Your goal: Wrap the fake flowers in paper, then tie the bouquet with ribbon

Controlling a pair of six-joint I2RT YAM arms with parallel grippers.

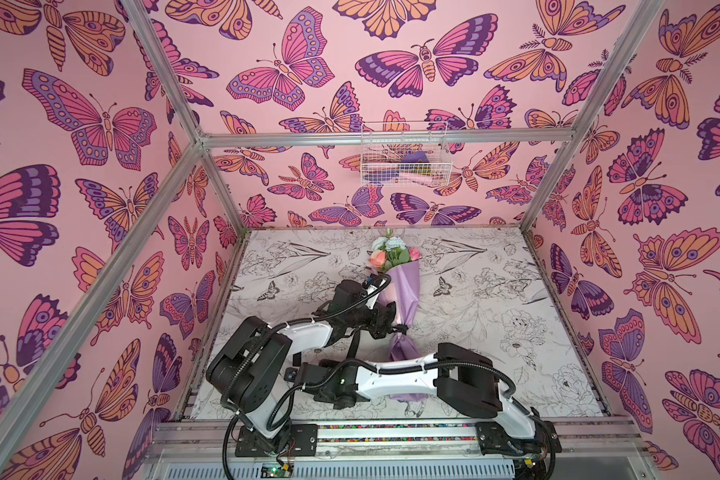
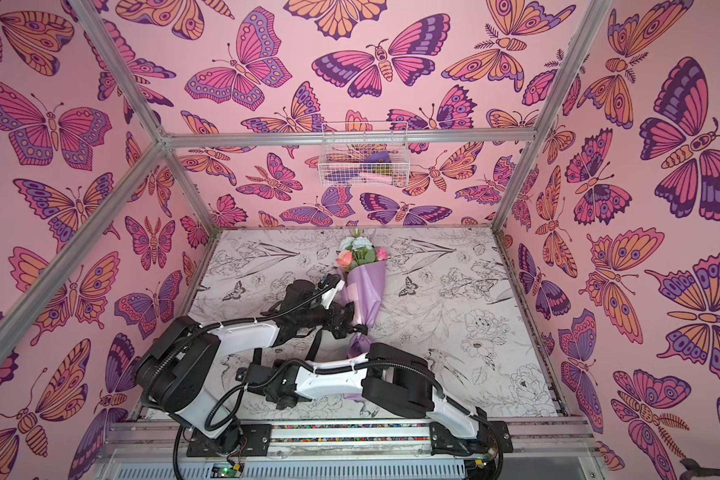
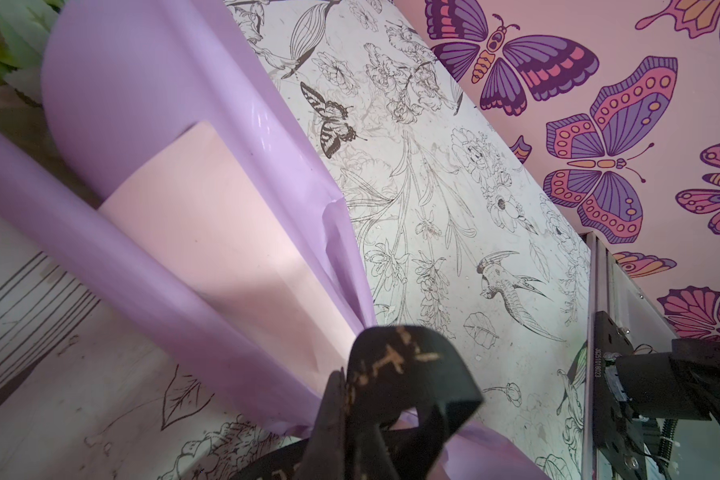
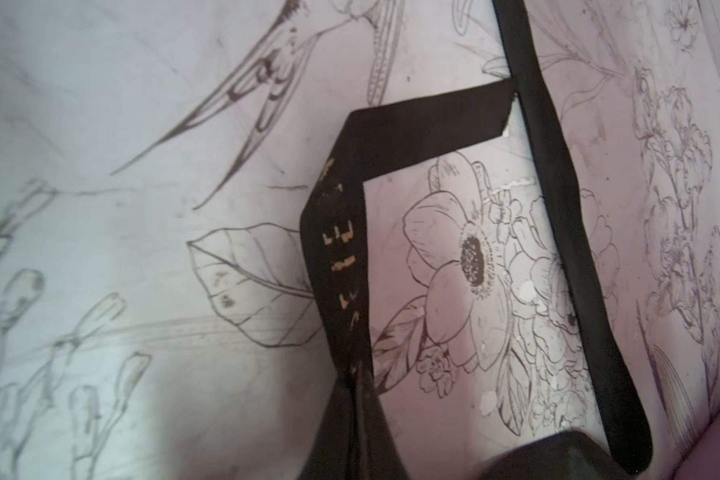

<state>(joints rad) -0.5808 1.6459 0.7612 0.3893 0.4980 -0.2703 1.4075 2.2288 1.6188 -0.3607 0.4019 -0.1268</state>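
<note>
The bouquet of fake flowers [image 1: 396, 291] [image 2: 364, 286] lies on the printed table in both top views, its coral and pale blooms [image 1: 385, 254] pointing to the back wall. Lilac-and-pink wrapping paper [image 3: 150, 124] covers the stems. A black ribbon with pale lettering [image 1: 400, 329] [image 3: 408, 361] cinches the wrap's narrow neck. My left gripper [image 3: 345, 380] [image 1: 391, 328] sits at that neck, shut on a loop of the ribbon. My right gripper [image 4: 352, 372] is low near the table's front left, shut on a ribbon [image 4: 337, 257] strand. Another strand [image 4: 558, 208] lies on the table beside it.
My right arm [image 1: 395, 374] reaches leftward over the wrap's lower end. A white wire basket [image 1: 404, 160] with bits of paper hangs on the back wall. Aluminium frame posts [image 1: 558, 166] and the front rail [image 1: 391, 432] border the table [image 1: 495, 291].
</note>
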